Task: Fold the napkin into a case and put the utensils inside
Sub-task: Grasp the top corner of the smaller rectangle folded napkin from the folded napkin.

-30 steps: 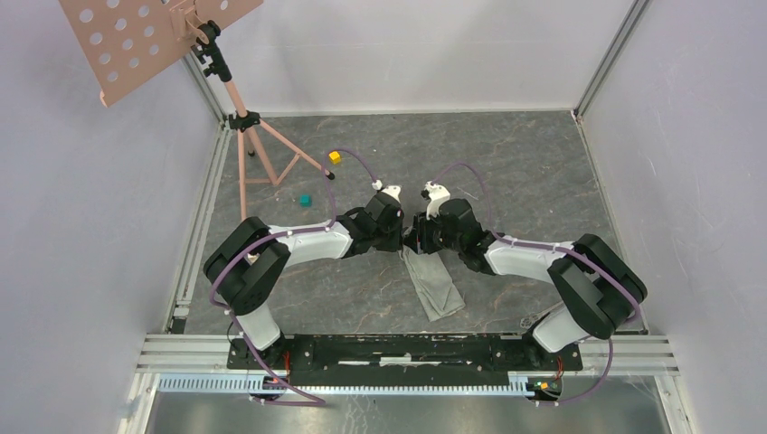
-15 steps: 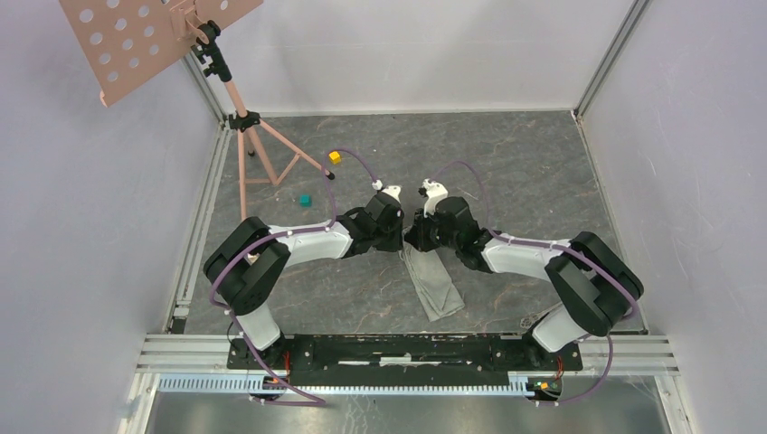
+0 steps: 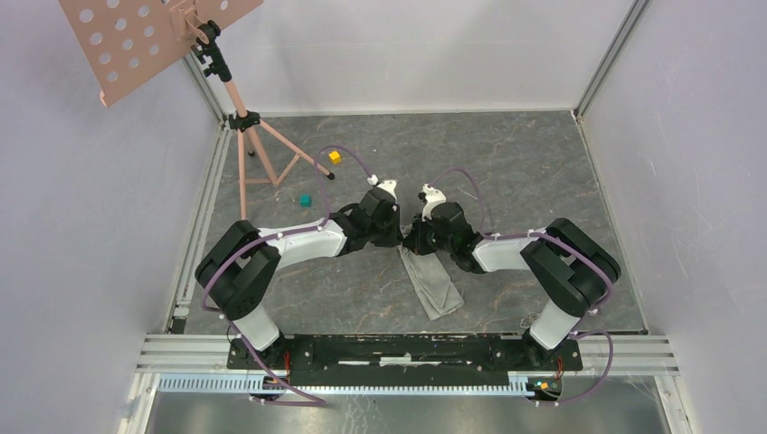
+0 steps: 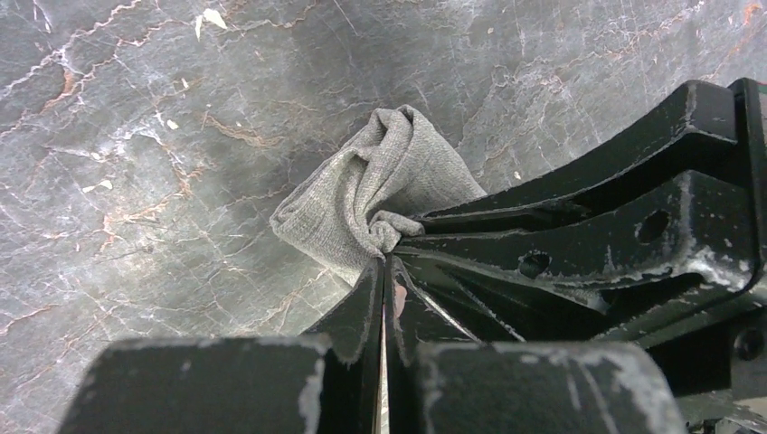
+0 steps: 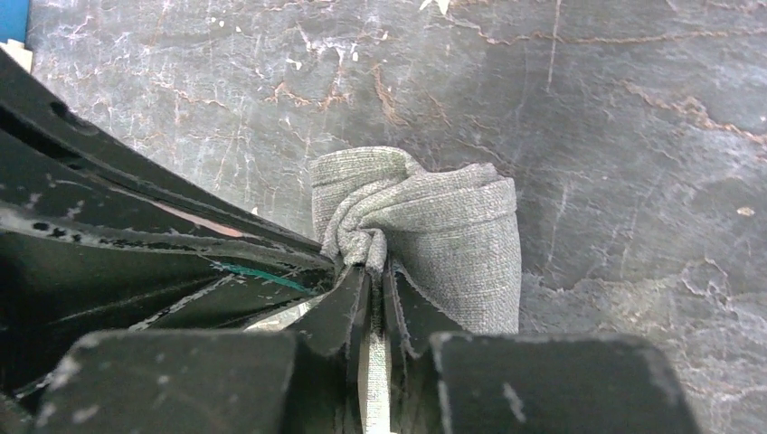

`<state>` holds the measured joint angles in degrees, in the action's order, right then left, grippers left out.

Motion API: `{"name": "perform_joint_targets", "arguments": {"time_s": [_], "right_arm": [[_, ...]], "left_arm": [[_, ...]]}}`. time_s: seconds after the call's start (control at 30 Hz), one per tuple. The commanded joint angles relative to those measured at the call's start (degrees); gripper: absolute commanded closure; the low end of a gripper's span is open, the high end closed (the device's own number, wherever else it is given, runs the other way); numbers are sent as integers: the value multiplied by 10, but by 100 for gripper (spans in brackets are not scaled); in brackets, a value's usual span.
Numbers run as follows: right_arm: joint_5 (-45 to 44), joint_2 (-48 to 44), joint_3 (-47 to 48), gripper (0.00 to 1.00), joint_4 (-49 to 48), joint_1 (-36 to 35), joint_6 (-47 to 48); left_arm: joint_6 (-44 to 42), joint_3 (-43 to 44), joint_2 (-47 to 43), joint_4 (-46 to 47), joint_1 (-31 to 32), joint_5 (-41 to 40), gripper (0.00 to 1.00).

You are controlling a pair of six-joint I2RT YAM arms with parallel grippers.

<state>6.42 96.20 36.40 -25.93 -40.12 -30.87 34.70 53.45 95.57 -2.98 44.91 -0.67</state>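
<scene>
Grey-green soft cloth napkin [image 3: 436, 287] lies centre from above, a narrow folded strip. Left wrist: your left gripper [image 4: 384, 264] pinches its bunched end. Right wrist: right gripper [image 5: 371, 267] clamps there too. Fold looks unfinished; cutlery not in view, loading left.

Legible markings: none. No text, label, brand, number or sign can be read in any of the three views — nothing to record.
</scene>
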Motion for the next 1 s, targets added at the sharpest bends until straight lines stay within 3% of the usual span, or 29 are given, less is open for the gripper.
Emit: {"name": "perform_joint_targets", "arguments": {"time_s": [0.0,0.13,0.2,0.43,0.53,0.87,0.97], "right_arm": [[51,7,27,83,8,1,1],[65,-66,2,60,36,11,7],[65,-93,5,53,66,18,22],[63,-116,9,49,83,30,41],[67,-102,18,53,70,30,38],[45,-21,30,89,27,27,-2],[37,-4,-15,93,-36,6,-34]], "left_arm": [[37,5,-17,46,-1,21,98],[28,3,-20,40,-2,15,98],[26,3,-18,37,-3,13,98],[28,-2,-19,39,-3,18,98],[29,-1,-20,39,-3,19,98],[29,3,-18,43,-3,15,98],[28,5,-29,40,-7,8,98]]}}
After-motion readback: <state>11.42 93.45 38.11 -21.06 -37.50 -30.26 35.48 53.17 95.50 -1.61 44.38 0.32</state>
